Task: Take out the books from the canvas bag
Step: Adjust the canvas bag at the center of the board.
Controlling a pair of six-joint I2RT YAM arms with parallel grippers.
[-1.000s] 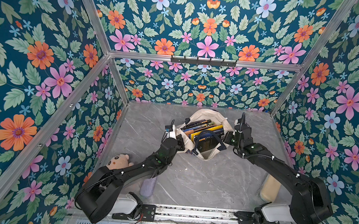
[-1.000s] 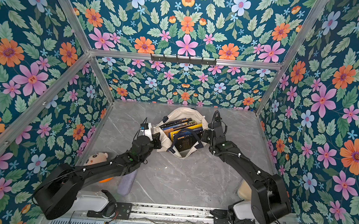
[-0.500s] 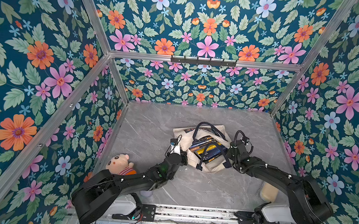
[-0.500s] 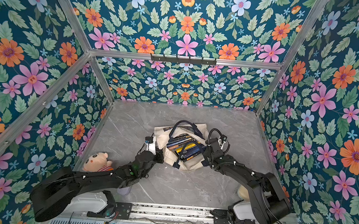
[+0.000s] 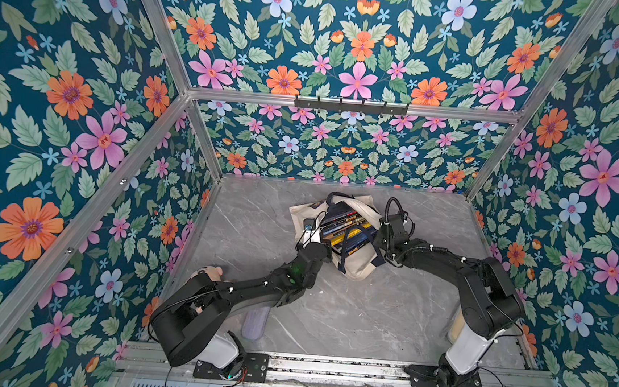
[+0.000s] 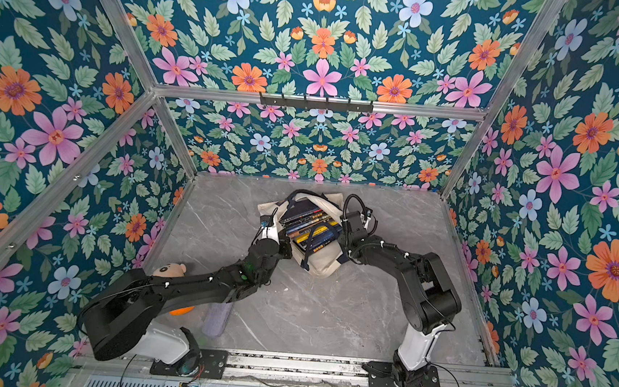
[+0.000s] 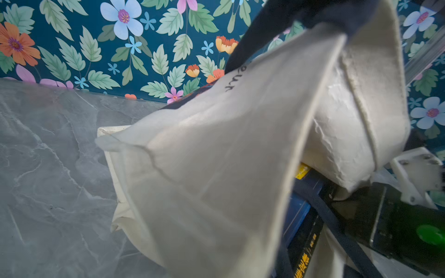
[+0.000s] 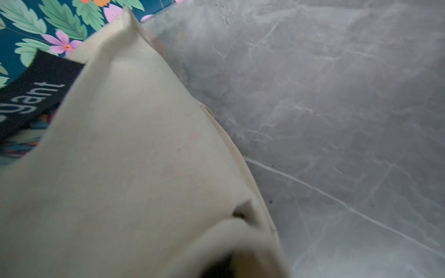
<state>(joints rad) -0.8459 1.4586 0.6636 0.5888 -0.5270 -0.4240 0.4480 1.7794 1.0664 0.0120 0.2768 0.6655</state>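
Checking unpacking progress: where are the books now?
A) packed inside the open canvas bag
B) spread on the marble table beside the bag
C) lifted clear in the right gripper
A: in a top view the books lie stacked in the mouth of the canvas bag, with none out on the table.

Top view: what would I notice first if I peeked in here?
Probably the bright flowery walls all around the grey table. Then, toward the back of the table, the cream canvas bag stuffed with books, with the left gripper and right gripper shut on its rim from either side. A little plush toy peeks out behind the left arm.
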